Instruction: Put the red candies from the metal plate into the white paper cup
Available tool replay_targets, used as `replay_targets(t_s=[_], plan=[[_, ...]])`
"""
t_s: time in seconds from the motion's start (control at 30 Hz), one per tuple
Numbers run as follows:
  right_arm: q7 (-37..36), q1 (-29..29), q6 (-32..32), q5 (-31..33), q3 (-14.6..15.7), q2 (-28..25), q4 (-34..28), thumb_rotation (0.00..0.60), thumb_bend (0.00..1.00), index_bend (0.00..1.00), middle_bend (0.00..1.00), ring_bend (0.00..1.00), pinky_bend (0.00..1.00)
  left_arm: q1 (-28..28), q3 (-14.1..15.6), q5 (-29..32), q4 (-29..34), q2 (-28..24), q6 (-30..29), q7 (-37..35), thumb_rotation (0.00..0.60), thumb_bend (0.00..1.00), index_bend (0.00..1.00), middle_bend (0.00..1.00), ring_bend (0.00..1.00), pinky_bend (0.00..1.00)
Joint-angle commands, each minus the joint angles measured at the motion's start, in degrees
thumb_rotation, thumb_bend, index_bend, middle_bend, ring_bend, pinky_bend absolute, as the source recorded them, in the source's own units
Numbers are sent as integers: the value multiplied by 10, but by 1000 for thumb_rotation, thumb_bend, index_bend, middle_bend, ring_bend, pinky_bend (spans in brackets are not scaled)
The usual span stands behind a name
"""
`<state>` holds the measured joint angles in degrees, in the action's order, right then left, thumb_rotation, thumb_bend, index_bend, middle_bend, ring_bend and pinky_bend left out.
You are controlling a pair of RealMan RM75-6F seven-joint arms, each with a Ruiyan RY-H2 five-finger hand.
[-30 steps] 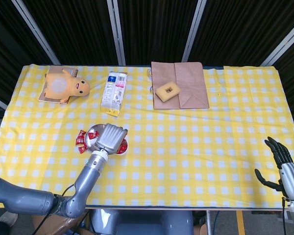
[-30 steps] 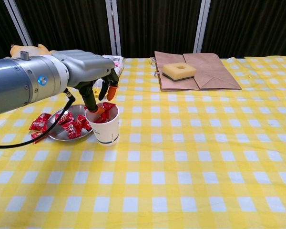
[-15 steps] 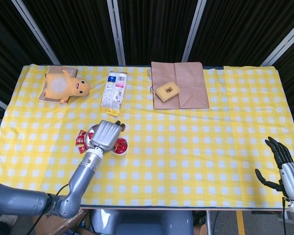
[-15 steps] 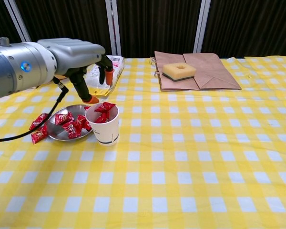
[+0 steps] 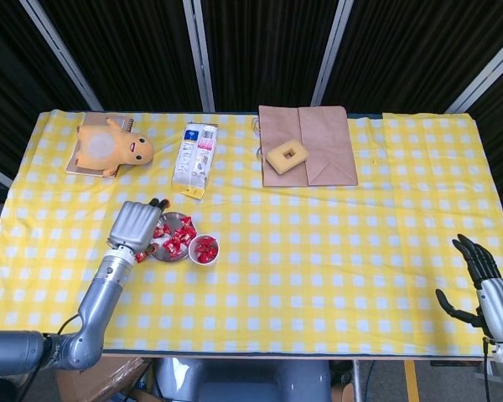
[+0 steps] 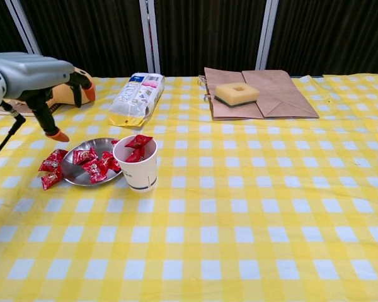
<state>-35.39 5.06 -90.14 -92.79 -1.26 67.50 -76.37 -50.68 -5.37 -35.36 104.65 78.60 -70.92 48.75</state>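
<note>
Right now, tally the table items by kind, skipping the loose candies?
metal plate: 1
white paper cup: 1
plush toy: 1
snack packet: 1
brown paper bag: 1
yellow sponge: 1
tan board under the plush: 1
Total: 7

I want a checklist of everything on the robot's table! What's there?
Surface: table with yellow checked cloth.
Job's things: plate holding red candies, more candies beside it on the cloth; cup touching the plate, candies inside.
Clutter: plush toy, snack pack, paper bag with a sponge on it.
Robot hands: left robot hand above the plate's left side, holding nothing; right robot hand at the table's right edge, fingers apart.
Cables: black cable under left arm.
Surroundings: dark curtains.
</note>
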Motion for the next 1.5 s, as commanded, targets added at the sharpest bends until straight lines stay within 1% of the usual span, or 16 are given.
replay_targets(t_s=[0.03, 0.2, 0.3, 0.43, 0.57, 0.9, 1.07, 1.3, 1.5], plan=[[1, 0, 0, 0, 0, 0, -1, 600, 424, 0, 0, 0, 0, 17, 20, 8, -15, -7, 11, -10, 600, 134, 196, 265, 924, 954], [1, 0, 0, -1, 1, 0, -1, 600, 424, 0, 0, 0, 0, 29, 34, 12, -37, -3, 24, -16, 600, 132, 195, 259, 924, 954], [1, 0, 0, -1, 1, 0, -1, 600, 424, 0, 0, 0, 0, 37, 40, 13, -56, 5, 30, -21, 600, 131, 215, 260, 924, 954], [1, 0, 2, 0, 1, -1, -2, 600, 424, 0, 0, 0, 0, 42, 38, 16, -86, 16, 40, -31, 600, 137, 278, 272, 924, 954], [1, 0, 2, -1, 1, -1, -2, 600, 424, 0, 0, 0, 0, 44, 34, 21, -116, 27, 53, -35, 600, 147, 305, 287, 924, 954], [1, 2, 6, 2, 1, -1, -2, 600, 423, 0, 0, 0, 0, 39, 28, 36, -179, 64, 92, -33, 600, 147, 218, 263, 924, 954], [2, 1, 7, 2, 1, -1, -2, 600, 424, 0, 0, 0, 0, 36, 22, 38, -196, 79, 101, -30, 600, 147, 214, 260, 924, 954], [0, 2, 7, 1, 2, -1, -2, 600, 424, 0, 0, 0, 0, 34, 20, 45, -206, 86, 106, -22, 600, 150, 265, 265, 924, 954], [0, 1, 4, 1, 1, -1, -2, 600, 424, 0, 0, 0, 0, 34, 21, 43, -207, 91, 108, -18, 600, 216, 366, 331, 924, 954]])
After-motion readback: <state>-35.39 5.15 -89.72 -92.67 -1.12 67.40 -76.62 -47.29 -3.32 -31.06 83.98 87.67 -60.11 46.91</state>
